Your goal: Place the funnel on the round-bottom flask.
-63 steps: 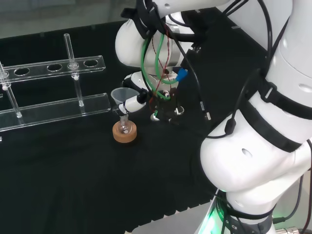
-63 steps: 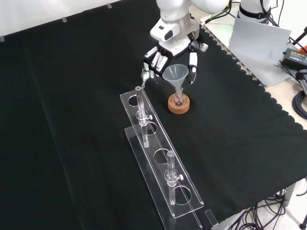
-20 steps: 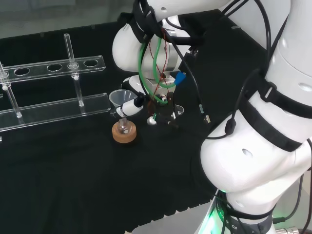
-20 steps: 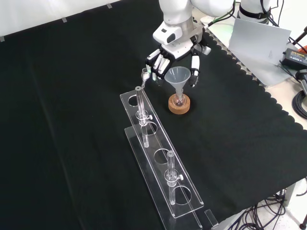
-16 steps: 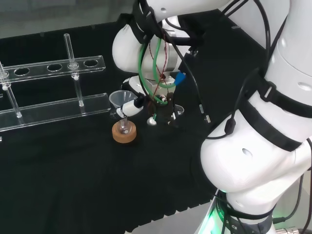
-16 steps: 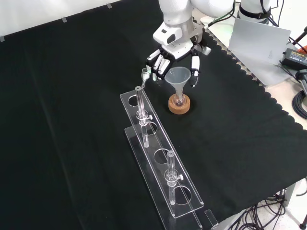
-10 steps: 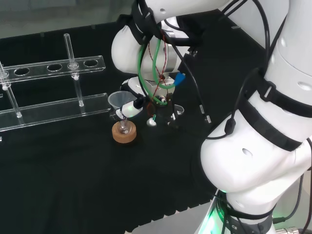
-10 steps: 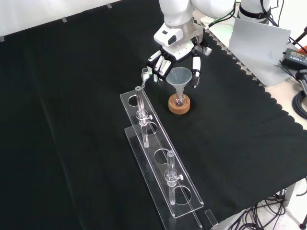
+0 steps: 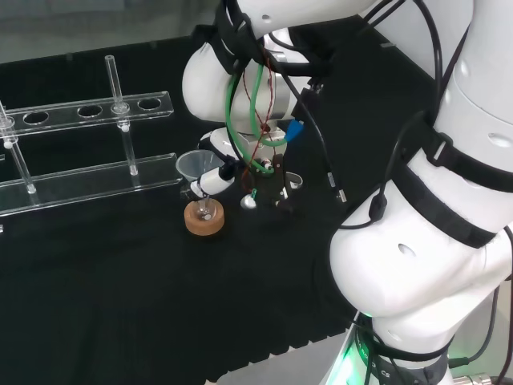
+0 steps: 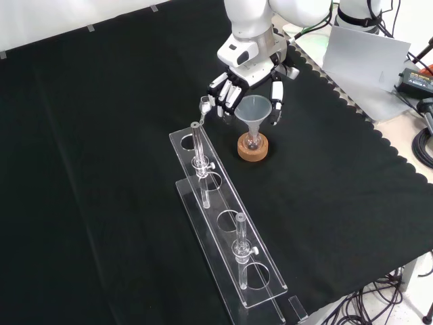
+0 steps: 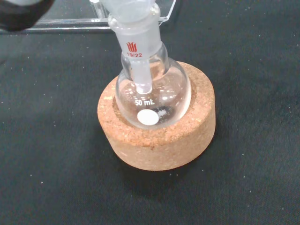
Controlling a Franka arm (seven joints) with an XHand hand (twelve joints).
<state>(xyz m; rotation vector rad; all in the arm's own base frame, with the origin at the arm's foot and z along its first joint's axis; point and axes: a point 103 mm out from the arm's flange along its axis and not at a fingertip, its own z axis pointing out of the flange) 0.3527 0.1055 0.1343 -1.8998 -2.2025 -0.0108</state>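
One funnel (image 10: 251, 110), stem down inside the round-bottom flask (image 11: 153, 96).

The flask sits in its cork ring (image 10: 252, 148) on the black cloth (image 10: 101, 135) (the stem tip shows through the neck in the wrist view). The hand (image 10: 247, 74) hangs above, fingers (image 10: 275, 98) curled either side of the funnel's cone, pinching it. The clear rack (image 10: 226, 227) stands just beside.

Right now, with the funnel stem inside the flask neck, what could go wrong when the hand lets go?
1. The fingers flank the funnel rim; opening unevenly could tilt it.
2. The round-bottom flask only rests in its cork ring, so a sideways drag might rock it.
3. In the front view the test-tube rack stands close at the left; a wide retreat could clip it.
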